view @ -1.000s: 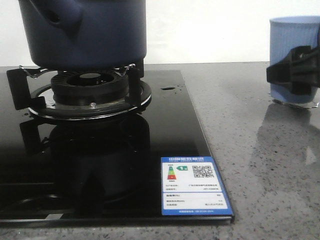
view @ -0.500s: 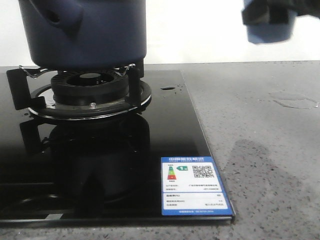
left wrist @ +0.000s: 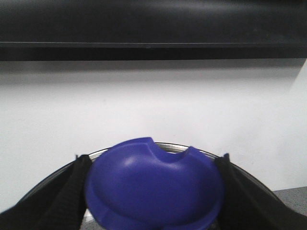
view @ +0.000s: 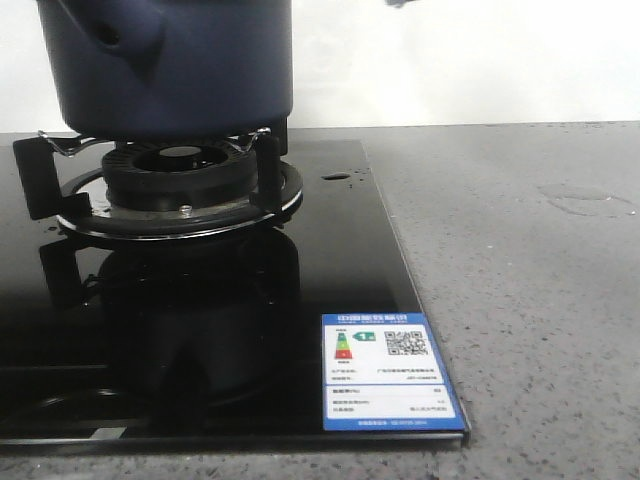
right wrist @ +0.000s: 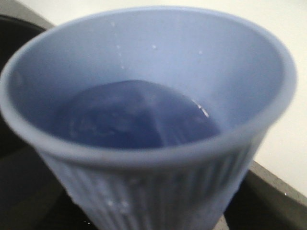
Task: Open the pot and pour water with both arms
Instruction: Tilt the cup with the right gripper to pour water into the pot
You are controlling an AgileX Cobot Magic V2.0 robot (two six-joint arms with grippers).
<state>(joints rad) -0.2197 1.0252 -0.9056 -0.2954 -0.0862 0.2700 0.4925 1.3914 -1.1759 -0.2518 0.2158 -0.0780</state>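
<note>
My left gripper's fingers [left wrist: 62, 201] were closed on the blue lid's knob; my right gripper stayed partly in sight.

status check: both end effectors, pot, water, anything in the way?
Left end effector shut on blue lid. Right end effector partly in sight, cup of water filling its view. Pot on burner. No obstruction seen.

Front camera sits low beside the pot [view: 170, 65]; wrist cameras close-up

Dark navy pot [view: 170, 65] sits upright on the burner, stubby hollow handle facing forward; water [view: 588, 200] wets the counter
</note>
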